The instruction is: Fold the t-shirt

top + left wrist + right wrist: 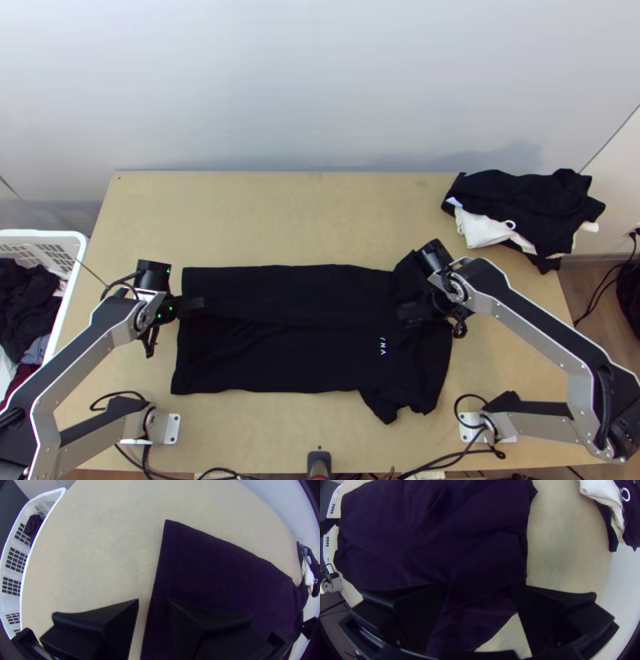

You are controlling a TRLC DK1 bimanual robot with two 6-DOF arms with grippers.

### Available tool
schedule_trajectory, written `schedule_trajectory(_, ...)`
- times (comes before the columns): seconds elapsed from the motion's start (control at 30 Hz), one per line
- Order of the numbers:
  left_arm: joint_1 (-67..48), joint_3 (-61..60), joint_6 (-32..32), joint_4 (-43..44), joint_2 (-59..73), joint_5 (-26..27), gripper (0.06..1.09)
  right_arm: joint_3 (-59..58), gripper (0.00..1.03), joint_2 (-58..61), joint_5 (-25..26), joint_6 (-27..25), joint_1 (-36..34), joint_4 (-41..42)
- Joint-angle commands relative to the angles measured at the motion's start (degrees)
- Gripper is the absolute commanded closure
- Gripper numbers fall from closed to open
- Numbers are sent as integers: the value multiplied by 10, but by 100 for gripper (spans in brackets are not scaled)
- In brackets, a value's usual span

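T-shirt (272, 364) lies spread between the tabletop's (280, 216) left and right edges, its collar end partly hidden by the right gripper (426, 310), released like the left gripper (182, 309). The white basket (70, 292) is cut off.

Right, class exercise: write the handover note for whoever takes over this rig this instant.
Left gripper: open at the shirt's hem edge, one finger over the table, the other over cloth.
Right gripper: open over the shirt's sleeve end.
T-shirt: spread lengthwise between the arms, slightly wrinkled, hem toward the left arm.
Around it: clothes pile at the far right corner, basket of clothes at the left.
Done: shirt laid out.
Left: apparently all the folding.
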Motion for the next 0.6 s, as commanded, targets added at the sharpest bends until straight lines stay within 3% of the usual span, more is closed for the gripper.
schedule_trajectory(0.0, 8, 26, -23, -36, -3, 16, 30, 22, 3, -25, 22, 15, -2, -7)
schedule_trajectory(0.1, 4, 51, -23, -73, 11, 17, 18, 40, 3, -37, 22, 25, -4, -7)
schedule_trajectory(0.27, -16, 81, -14, -162, -16, 49, 18, 81, 3, -43, 22, 37, -8, -25)
schedule_trajectory(0.43, -39, 105, 37, -286, -43, 98, 18, 90, 3, -49, 22, 40, -7, -40)
schedule_trajectory(0.57, -51, 96, 84, -356, -51, 101, 18, 85, 3, -50, 21, 47, 1, -44)
